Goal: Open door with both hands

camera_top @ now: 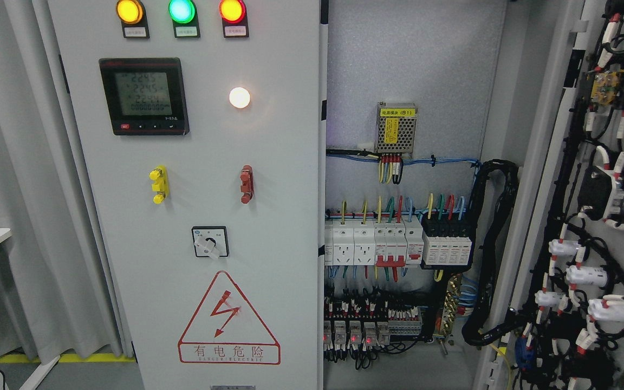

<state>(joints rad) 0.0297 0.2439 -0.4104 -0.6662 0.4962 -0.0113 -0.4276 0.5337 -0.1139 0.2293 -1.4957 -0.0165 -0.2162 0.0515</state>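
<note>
Neither robot hand shows anywhere in the head view, so whether either is released, clenched or grasping something cannot be told, and places cannot be fixed against them.

Swung wide at the far right, the right-hand grey metal cabinet door (pixel 553 179) shows its inner face, thick with black cable bundles and white-capped component backs (pixel 583 273). Beside it the left-hand grey metal door (pixel 268 303) stands shut or nearly so, its right edge meeting the opening. It carries three round lamps in amber, green and red (pixel 182 11), a black digital meter (pixel 144 96), a glowing white lamp (pixel 239 97), a yellow latch handle (pixel 158 184), a red latch handle (pixel 246 184), a small rotary switch (pixel 209 241) and a red triangular electric-hazard sign (pixel 228 319).

Behind the opening sit white breakers (pixel 374 244), coloured wiring and a perforated power supply (pixel 396 129).

Judging from this, the right door looks finished and the left one remains. To do it well, grip a latch handle or the free edge only, pull along the hinge arc, and keep well clear of the exposed live parts.

Grey curtains (pixel 14 189) hang further left.
</note>
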